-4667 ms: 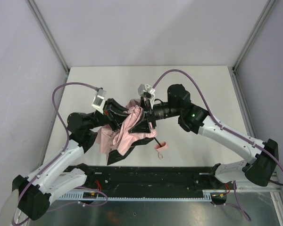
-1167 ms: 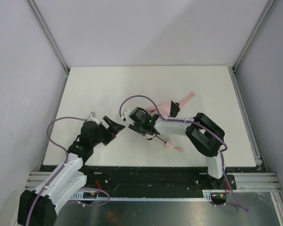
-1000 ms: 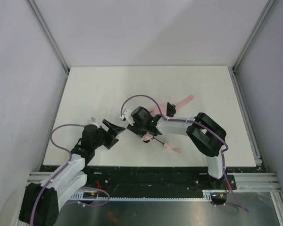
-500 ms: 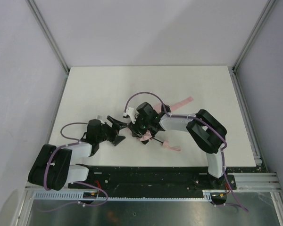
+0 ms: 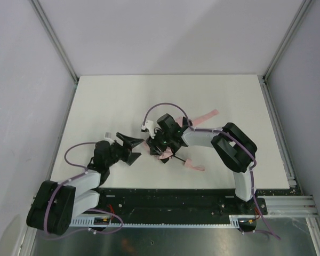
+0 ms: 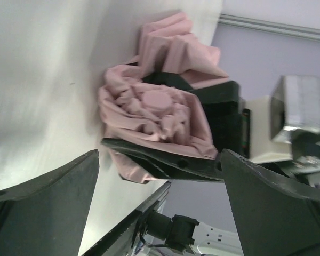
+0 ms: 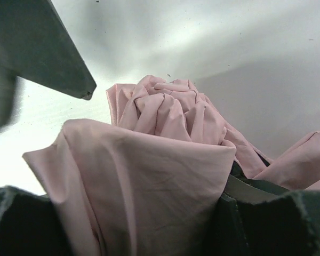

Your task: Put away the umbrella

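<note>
The umbrella (image 5: 164, 155) is a bunched pale pink bundle near the table's front middle. My right gripper (image 5: 157, 145) is shut on its crumpled fabric (image 7: 149, 176), which fills the space between the fingers. One pink fabric strip (image 5: 205, 116) trails back right, and the thin pink strap (image 5: 194, 166) lies toward the front. My left gripper (image 5: 135, 149) stands wide open just left of the bundle, apart from it and holding nothing. From the left wrist, the bundle (image 6: 160, 114) sits ahead, with a black right finger (image 6: 165, 162) under it.
The white table (image 5: 112, 101) stretches behind and to both sides. Grey walls and metal frame posts (image 5: 53, 37) enclose it. The black rail (image 5: 170, 200) with the arm bases runs along the near edge. A left finger tip (image 7: 40, 50) shows at the upper left of the right wrist view.
The once loosely spread umbrella is now a tight bundle in the right gripper, which has edged right over the last second. The left arm folded back; its open gripper stays facing the bundle.
</note>
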You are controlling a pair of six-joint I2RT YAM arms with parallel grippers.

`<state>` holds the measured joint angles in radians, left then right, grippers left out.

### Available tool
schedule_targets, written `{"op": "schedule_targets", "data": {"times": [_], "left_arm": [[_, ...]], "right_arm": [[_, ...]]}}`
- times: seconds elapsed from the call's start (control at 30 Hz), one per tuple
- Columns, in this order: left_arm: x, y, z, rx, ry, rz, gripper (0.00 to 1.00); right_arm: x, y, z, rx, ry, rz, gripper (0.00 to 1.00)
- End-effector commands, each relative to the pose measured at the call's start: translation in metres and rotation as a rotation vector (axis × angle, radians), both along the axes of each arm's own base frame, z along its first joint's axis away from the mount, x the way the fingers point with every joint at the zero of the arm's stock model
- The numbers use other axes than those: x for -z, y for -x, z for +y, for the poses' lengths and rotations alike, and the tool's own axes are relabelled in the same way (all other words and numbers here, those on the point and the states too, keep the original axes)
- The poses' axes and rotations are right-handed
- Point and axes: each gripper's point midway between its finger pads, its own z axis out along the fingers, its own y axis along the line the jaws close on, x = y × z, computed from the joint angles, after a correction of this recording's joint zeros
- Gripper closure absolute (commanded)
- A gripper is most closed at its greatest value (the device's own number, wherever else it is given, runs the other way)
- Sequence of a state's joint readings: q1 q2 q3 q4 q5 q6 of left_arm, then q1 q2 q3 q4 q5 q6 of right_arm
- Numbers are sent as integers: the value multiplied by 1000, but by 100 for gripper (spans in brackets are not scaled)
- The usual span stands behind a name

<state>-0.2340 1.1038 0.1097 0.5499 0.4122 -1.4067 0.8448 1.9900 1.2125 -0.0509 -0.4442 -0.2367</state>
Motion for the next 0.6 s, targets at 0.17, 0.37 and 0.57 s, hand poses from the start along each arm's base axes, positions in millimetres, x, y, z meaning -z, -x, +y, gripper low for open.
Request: {"op": "schedule_targets", "data": {"times": [0.17, 0.37, 0.57], "left_arm": [[-43, -22, -8, 27, 15, -153, 1], [-44, -30, -36, 151, 30, -183, 1], [6, -20, -44, 152, -17, -53, 1]], "right_arm": [[69, 50, -60, 8, 238, 246, 100], [65, 50, -57, -1, 212, 254, 100], [61, 49, -56, -4, 199, 256, 100]]}}
